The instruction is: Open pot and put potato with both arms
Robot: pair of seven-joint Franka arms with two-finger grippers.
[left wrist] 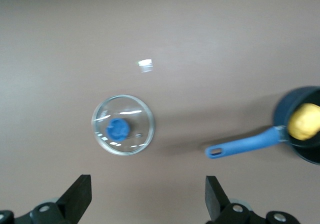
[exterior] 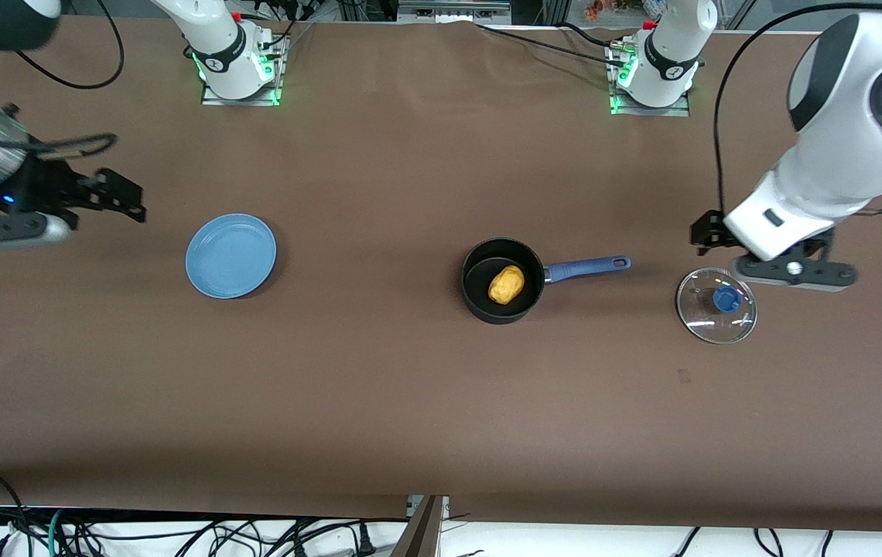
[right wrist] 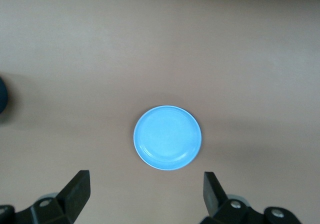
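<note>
The black pot (exterior: 480, 290) with a blue handle (exterior: 588, 268) stands open mid-table, and the yellow potato (exterior: 506, 284) lies inside it. The glass lid (exterior: 700, 313) with a blue knob lies flat on the table toward the left arm's end, apart from the pot. My left gripper (exterior: 758, 247) hovers open and empty beside the lid. Its wrist view shows the gripper (left wrist: 148, 199), the lid (left wrist: 123, 125), the pot (left wrist: 281, 111) and the potato (left wrist: 304, 122). My right gripper (exterior: 120, 197) is open and empty above the table at the right arm's end; its wrist view (right wrist: 146, 196) shows it too.
A light-blue plate (exterior: 230, 255) lies empty between the right gripper and the pot, also seen in the right wrist view (right wrist: 167, 138). Brown cloth covers the table. Cables hang below the table's front edge.
</note>
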